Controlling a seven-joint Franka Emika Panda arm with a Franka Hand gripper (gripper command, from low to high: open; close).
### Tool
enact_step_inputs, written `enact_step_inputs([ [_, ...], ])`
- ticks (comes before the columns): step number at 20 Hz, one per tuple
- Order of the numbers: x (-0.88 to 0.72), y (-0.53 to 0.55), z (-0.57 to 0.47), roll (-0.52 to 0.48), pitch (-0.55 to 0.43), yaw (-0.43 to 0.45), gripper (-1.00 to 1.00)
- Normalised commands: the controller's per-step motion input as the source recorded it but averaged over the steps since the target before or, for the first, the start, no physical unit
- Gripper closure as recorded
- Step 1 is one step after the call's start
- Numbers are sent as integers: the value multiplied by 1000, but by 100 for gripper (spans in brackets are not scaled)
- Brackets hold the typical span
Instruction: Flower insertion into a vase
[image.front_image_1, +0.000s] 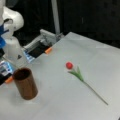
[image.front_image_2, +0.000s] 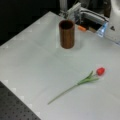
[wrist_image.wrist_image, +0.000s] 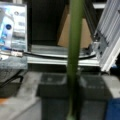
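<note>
- Wrist view: claw (wrist_image.wrist_image: 72, 98) pinching an upright green stem (wrist_image.wrist_image: 75, 50) between its dark pads (wrist_image.wrist_image: 52, 95).
- Claw doesn't show in either front view.
- Both front views: a red-headed flower (image.front_image_1: 82, 80) (image.front_image_2: 82, 81) lies flat on the desk (image.front_image_1: 62, 105) (image.front_image_2: 32, 62).
- Vase (image.front_image_1: 25, 83) (image.front_image_2: 67, 33) stands upright, well apart from the flower, nearer the white robot base (image.front_image_1: 12, 47).

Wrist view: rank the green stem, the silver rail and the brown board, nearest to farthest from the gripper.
1. green stem, centre, between the fingers of the gripper.
2. silver rail, across the middle, just beyond.
3. brown board, top centre, behind the rail.
</note>
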Motion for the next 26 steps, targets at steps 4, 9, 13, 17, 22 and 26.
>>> enact_step_inputs([
  [4, 249, -158, 122, -108, 480, -127, 100],
  [9, 226, -83, 89, -174, 498, -71, 100],
  [13, 265, -30, 57, -212, 488, -80, 100],
  [17, 344, -39, 65, -198, 514, -102, 100],
  [22, 363, -130, 65, -141, 405, -136, 100],
  [26, 311, -208, 46, -95, 276, -127, 100],
])
